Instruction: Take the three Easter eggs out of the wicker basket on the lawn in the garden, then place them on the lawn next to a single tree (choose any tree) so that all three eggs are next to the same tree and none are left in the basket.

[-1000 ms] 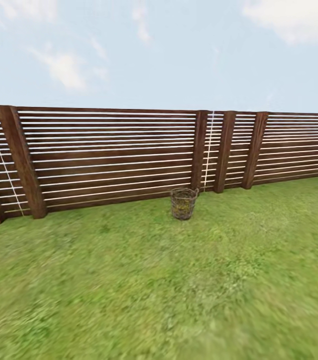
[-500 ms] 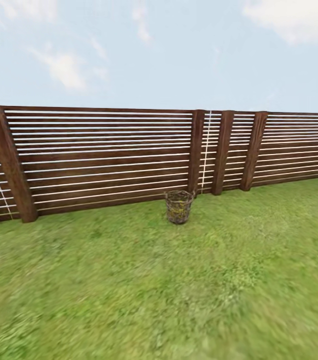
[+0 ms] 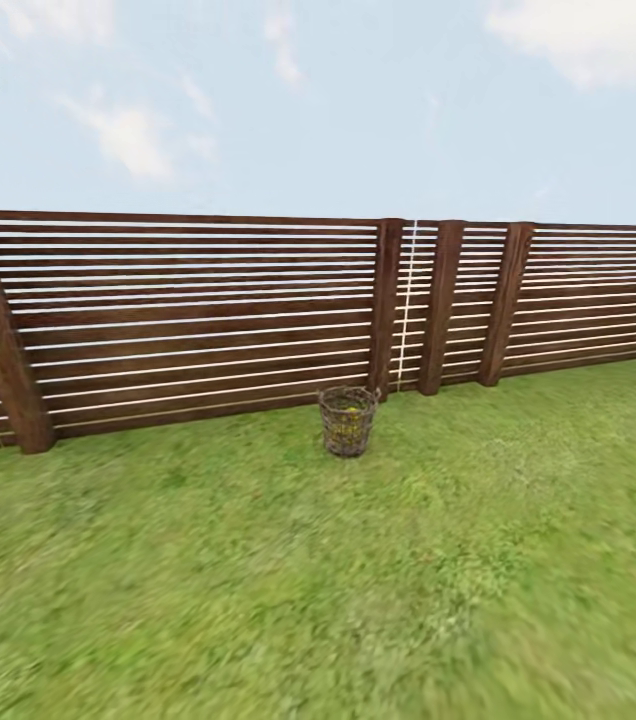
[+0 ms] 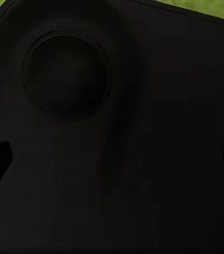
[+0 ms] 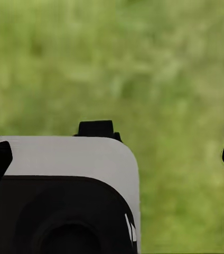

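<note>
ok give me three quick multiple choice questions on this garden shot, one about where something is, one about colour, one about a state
1. Where does the wicker basket stand?
A. on the lawn, close in front of the fence
B. on top of the fence
C. under a tree in the middle of the grass

2. What colour is the fence?
A. white
B. dark brown
C. bright blue

3. How does the basket stand?
A. tipped on its side
B. upside down
C. upright, opening upward

Answers:
1. A, the head view shows it on the lawn just before the slats, near a post.
2. B, its horizontal slats and posts are dark brown with pale gaps between.
3. C, its open rim faces up and something yellow shows inside.
</note>
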You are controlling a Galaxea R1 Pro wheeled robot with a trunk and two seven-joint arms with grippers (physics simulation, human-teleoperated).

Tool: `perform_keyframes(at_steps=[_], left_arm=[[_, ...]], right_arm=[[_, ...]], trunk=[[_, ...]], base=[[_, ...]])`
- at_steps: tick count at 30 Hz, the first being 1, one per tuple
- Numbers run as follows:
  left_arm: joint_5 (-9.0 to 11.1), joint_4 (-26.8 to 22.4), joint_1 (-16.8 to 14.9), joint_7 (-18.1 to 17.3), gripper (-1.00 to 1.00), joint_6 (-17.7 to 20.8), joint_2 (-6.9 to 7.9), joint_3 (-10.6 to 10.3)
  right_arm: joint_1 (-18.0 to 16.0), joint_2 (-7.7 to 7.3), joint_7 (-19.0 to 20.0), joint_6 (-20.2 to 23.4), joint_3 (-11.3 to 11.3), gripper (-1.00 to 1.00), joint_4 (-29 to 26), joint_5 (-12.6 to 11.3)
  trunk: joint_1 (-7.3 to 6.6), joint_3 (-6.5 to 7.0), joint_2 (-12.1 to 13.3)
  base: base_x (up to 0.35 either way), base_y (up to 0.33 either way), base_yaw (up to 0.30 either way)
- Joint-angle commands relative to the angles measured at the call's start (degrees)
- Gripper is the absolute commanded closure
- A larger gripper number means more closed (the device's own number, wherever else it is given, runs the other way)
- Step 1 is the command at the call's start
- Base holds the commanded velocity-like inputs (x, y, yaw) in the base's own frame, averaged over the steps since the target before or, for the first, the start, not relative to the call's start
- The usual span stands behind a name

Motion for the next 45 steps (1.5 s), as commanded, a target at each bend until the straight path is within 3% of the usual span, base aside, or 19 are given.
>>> perform_keyframes(at_steps=[1,33,45], left_arm=[[0.6,-0.1,0.0,-0.3,-1.0,0.0,0.0,0.2],[0.6,-0.1,0.0,-0.4,-1.0,0.0,0.0,0.2],[0.6,-0.1,0.0,-0.3,-1.0,0.0,0.07,0.2]], right_arm=[[0.0,0.01,0.0,-0.2,-0.3,-1.0,0.1,0.0],[0.0,0.0,0.0,-0.2,-0.3,-1.0,0.1,0.0],[0.0,0.0,0.0,-0.2,-0.3,-1.0,0.1,0.0]], trunk=[[0.02,-0.05,0.0],[0.02,-0.05,0.0],[0.02,-0.05,0.0]], base=[[0.253,-0.206,0.0],[0.26,-0.195,0.0],[0.18,-0.084,0.0]])
